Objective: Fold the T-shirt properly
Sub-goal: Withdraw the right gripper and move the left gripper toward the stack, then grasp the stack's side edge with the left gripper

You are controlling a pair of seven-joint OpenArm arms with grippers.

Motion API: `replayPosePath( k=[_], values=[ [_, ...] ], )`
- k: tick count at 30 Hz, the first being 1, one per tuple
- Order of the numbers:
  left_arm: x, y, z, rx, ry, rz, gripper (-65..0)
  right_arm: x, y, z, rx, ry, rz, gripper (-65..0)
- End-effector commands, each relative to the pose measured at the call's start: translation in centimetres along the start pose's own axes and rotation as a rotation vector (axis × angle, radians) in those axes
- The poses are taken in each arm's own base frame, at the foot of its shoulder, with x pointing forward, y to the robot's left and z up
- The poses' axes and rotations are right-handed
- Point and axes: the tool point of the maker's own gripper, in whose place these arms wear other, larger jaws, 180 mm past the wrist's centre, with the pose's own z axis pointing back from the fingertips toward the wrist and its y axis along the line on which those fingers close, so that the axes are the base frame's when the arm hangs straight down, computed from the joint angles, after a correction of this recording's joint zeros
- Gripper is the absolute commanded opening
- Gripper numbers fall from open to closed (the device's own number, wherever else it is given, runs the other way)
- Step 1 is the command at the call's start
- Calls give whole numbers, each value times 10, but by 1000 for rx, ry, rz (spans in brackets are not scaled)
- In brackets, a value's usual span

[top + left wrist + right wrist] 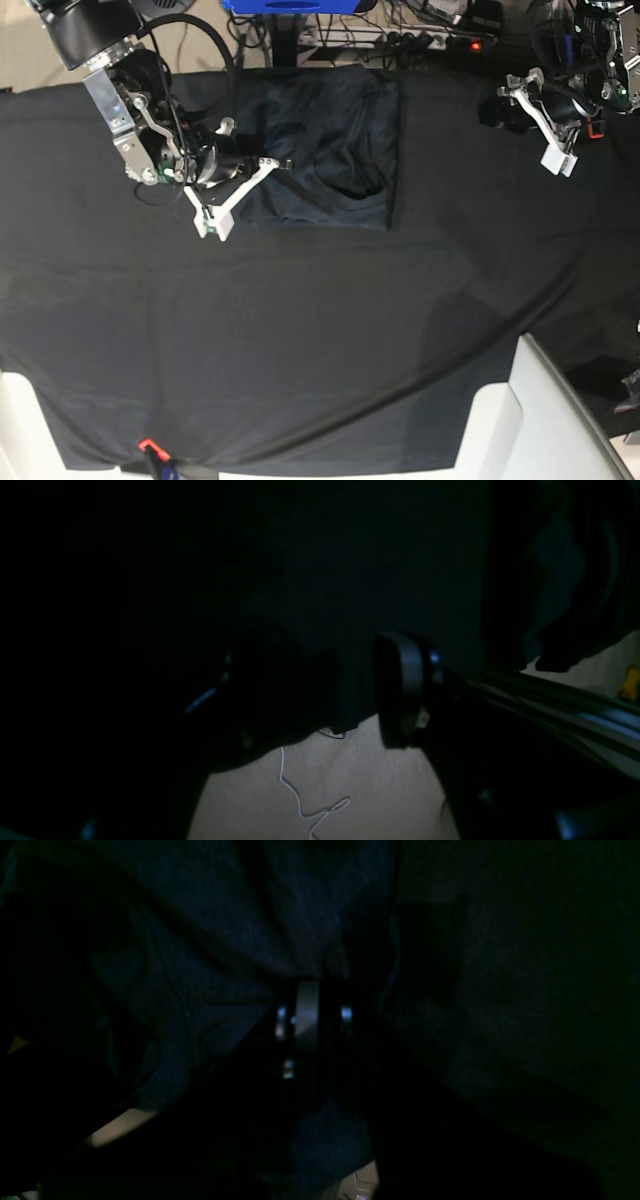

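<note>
Black cloth is covering the whole tabletop (300,340), with a white panel (545,420) showing at the lower right of the base view and cables and a blue object (290,5) crowding the upper edge. Lying in the upper middle of that frame is the T-shirt (330,160), dark slate-grey and already folded into a rough rectangle, its surface rumpled toward its lower right.

At the shirt's left edge, the right pincer (283,164) is gripping the fabric. The right wrist view is showing its jaws together on a gathered ridge of the T-shirt (200,990), with creases fanning away from the hold.

Far off in the upper right of the base view, the left pincer (500,105) is hanging well apart from the shirt. Its jaws are standing apart with nothing between them, pale floor (350,790) and a loose white thread (305,800) showing beneath in the left wrist view.
</note>
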Motion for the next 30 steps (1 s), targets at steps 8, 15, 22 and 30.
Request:
replayPosePath(
  k=[8, 15, 22, 30],
  values=[
    [12, -5, 3, -16, -44, -12, -313, 26, 18, 36, 39, -124, 7, -608],
    [24, -31, -7, -122, -128, 78, -311, 27, 37, 66, 79, -154, -23, -606],
    [62, -71, -14, -310, -252, 182, -92, 29, 3, 62, 19, -152, -116, -606],
    [59, -125, -59, -455, -189, 219, -41, 26, -2, 62, 4, -146, -107, -606]
  ],
)
